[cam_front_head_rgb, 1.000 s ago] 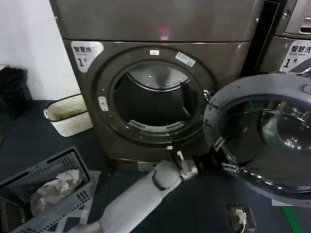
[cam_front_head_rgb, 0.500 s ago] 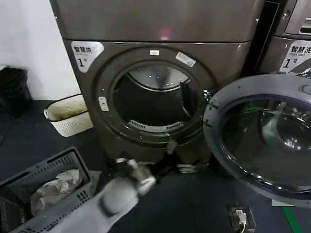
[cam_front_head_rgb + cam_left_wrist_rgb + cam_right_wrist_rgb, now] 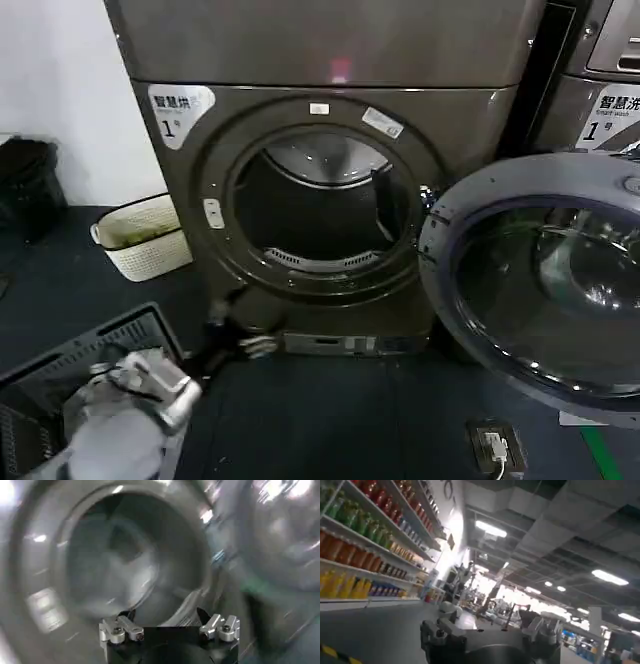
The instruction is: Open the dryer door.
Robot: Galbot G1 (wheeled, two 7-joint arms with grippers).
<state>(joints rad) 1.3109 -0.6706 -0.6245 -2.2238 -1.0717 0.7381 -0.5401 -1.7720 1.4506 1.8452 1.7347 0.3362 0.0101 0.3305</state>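
Observation:
The dryer (image 3: 320, 120) stands in front of me with its round door (image 3: 540, 280) swung wide open to the right, glass facing me. The dark drum opening (image 3: 320, 210) is uncovered. My left gripper (image 3: 240, 325) hangs low in front of the dryer's lower left, apart from the door, open and holding nothing. The left wrist view looks past that gripper (image 3: 167, 616) into the drum (image 3: 125, 555), with the door (image 3: 280, 535) off to one side. My right gripper (image 3: 487, 622) points away at a ceiling and shelves, open and empty.
A white basket (image 3: 140, 235) sits on the floor left of the dryer. A dark crate (image 3: 150, 330) holding crumpled cloth is at the lower left beside my arm. A second machine (image 3: 600, 90) stands behind the open door. A small socket box (image 3: 495, 445) lies on the floor.
My left arm has pulled back from the door's inner edge down to the lower left. The door stays wide open and has not moved.

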